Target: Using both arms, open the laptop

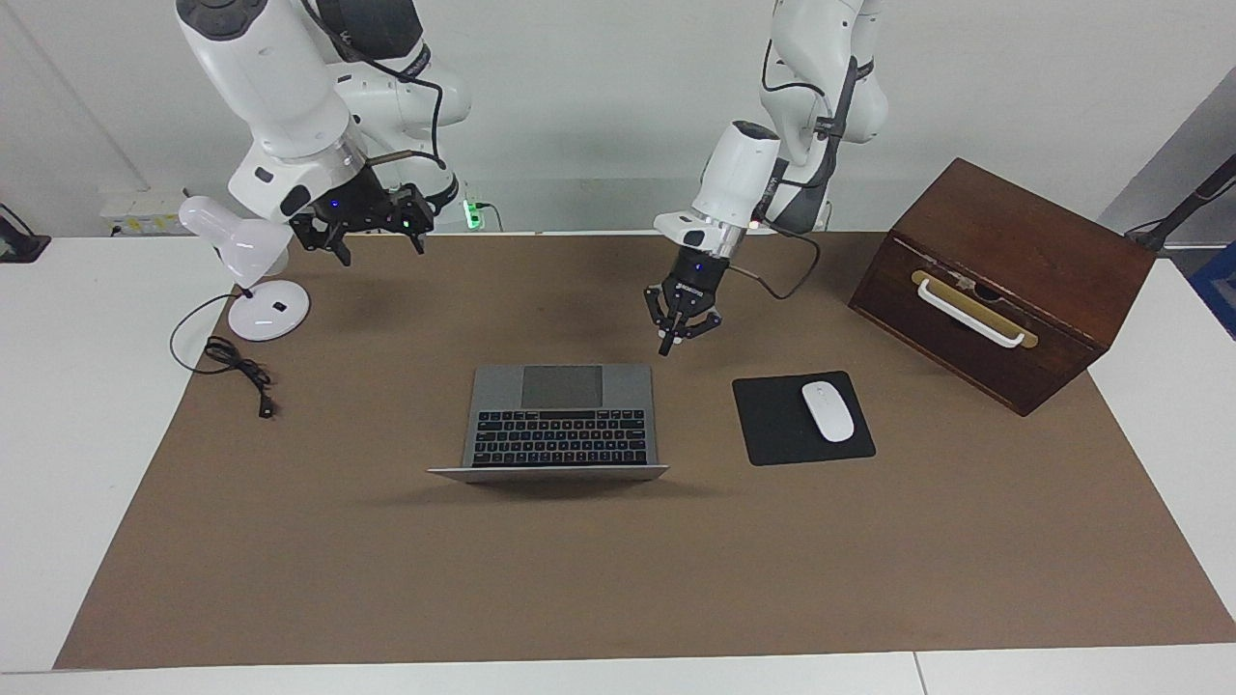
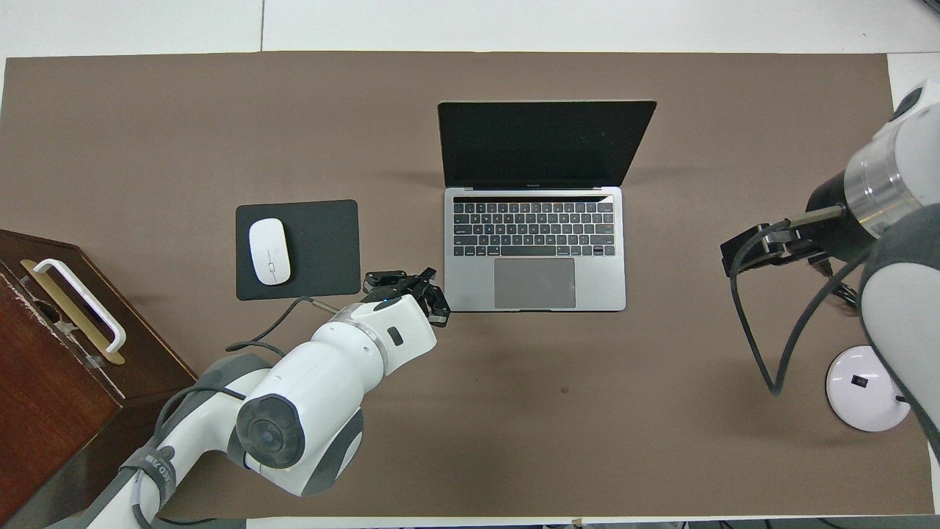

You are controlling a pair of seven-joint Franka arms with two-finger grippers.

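Your laptop (image 1: 561,418) sits open at the centre of the brown mat (image 1: 618,579), screen (image 2: 545,143) raised and keyboard showing. In the facing view your left gripper (image 1: 679,333) hangs in the air just above and right of the laptop's upper right corner, touching nothing, its fingertips together and empty. Your right gripper (image 1: 367,232) is up in the upper left of that frame, near the white lamp (image 1: 253,275); its fingers look spread, with nothing between them. The mouse (image 1: 828,410) lies on its black pad (image 1: 772,425) right of centre, and the wooden box (image 1: 1004,280) stands at the right edge.
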